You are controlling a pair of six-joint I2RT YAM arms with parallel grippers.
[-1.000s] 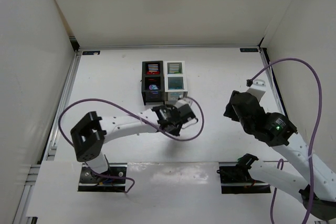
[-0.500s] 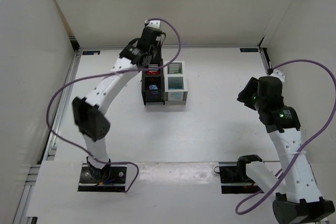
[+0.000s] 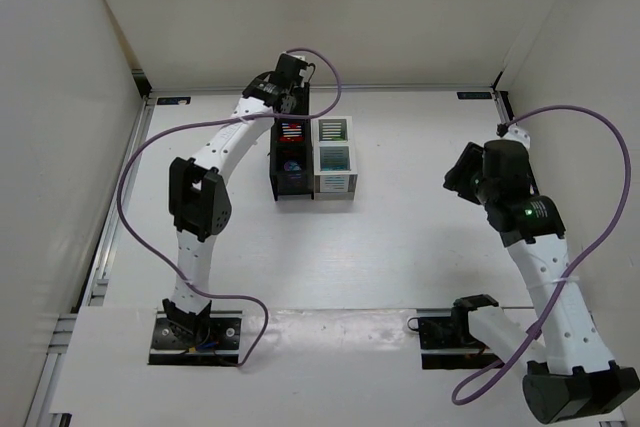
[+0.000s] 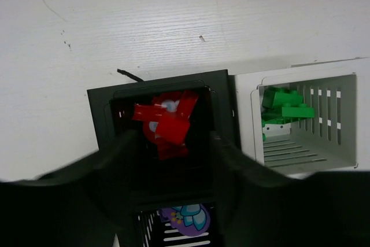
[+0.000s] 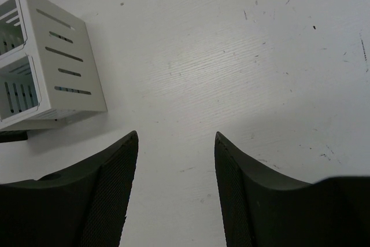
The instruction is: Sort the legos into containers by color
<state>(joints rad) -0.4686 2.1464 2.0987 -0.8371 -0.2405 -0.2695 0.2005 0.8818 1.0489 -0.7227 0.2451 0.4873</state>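
Observation:
The black bin and the white bin stand side by side at the table's middle back. My left gripper hovers open and empty over the black bin's far end. In the left wrist view its fingers straddle the black bin, where red legos lie in one compartment and a purple and teal piece in the other. Green legos lie in the white bin. My right gripper is open and empty above bare table, right of the bins.
White walls close in the table at the back, left and right. The white bin shows at the left edge of the right wrist view. Purple cables loop from both arms over the table.
My left arm has swung from just in front of the bins to over the black bin's far end. My right arm has shifted a little.

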